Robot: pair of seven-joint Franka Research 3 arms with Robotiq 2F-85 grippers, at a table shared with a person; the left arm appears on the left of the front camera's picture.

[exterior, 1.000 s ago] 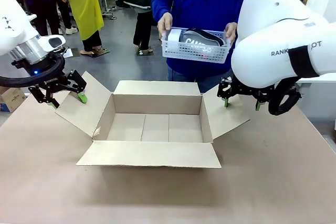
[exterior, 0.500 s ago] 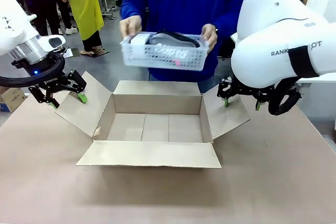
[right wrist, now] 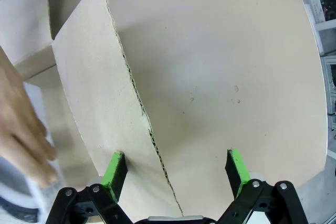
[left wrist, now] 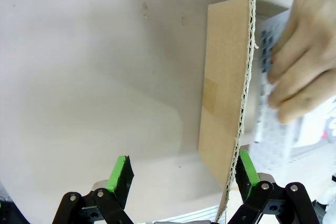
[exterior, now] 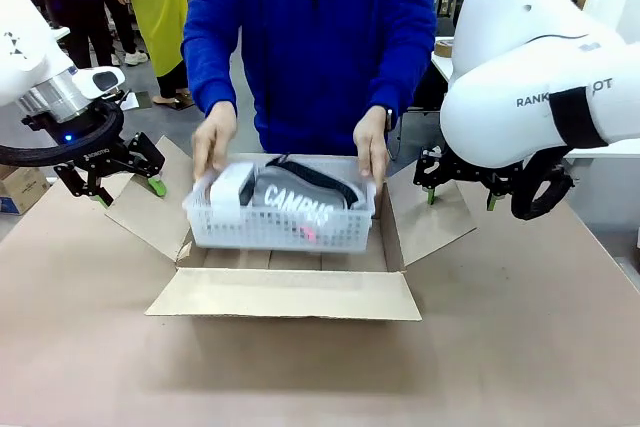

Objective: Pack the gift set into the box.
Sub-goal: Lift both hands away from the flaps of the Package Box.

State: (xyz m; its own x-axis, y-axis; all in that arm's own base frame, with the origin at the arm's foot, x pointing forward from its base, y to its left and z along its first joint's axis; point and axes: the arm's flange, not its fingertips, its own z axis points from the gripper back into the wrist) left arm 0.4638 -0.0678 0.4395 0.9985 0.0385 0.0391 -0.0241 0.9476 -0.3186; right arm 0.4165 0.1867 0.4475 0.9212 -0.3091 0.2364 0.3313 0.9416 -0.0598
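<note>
Brown corrugated cardboard is what we are inspecting first: the box [exterior: 290, 295] is sitting open at the middle of the table [exterior: 520, 357], with all four flaps folded outward.

We are recording one change. A second ago the person was holding the gift set [exterior: 285, 229] up at chest height beyond the far side of the box. It is now dropping into the box mouth, with its base passing below the flap line. One hand [exterior: 214, 142] is gripping the left end and the other hand [exterior: 370, 147] the right end. The grey "CAMPUS" pouch [exterior: 300, 205] and the small white carton [exterior: 232, 187] are riding inside the basket.

We are finding both arms unmoved over that second. The left end effector [exterior: 128, 192] is spread wide and grasping nothing. In its wrist view [left wrist: 184, 174] it is straddling the left flap's edge, which is standing close to one pad; we cannot tell whether they are touching. The right end effector [exterior: 460, 197] is likewise spread and empty, straddling the right flap's edge [right wrist: 176, 169].

We are judging the packing nearly complete: the basket is not yet resting on the box floor, and the hands have not let go. The flaps will presumably need closing afterwards.
</note>
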